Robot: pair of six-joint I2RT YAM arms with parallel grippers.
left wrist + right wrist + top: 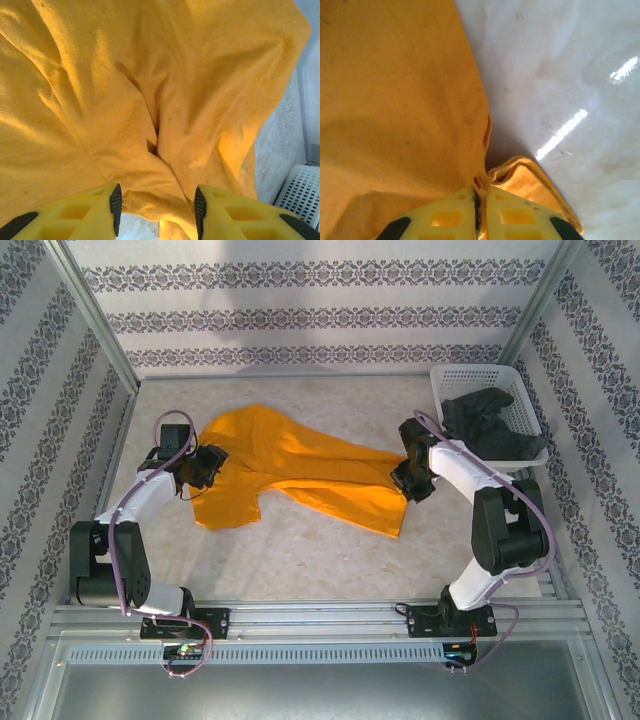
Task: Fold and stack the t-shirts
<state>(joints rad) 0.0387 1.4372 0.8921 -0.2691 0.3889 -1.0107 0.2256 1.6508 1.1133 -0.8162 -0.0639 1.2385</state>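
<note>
Right pincer (477, 200) clamped tight on edge fold of bright orange-yellow cloth t-shirt (300, 465), spread crumpled mid-table (320, 560). Left pincer (157, 212) half-open, hem bunched between fingers; grip unclear. Dark charcoal grey t-shirt (485, 420) in white plastic lattice basket (465, 380), far right corner.

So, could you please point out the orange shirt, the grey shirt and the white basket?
orange shirt (290, 465): top view, middle of the spread cloth.
grey shirt (490, 420): top view, bunched cloth inside the basket.
white basket (475, 378): top view, its far lattice wall.
</note>
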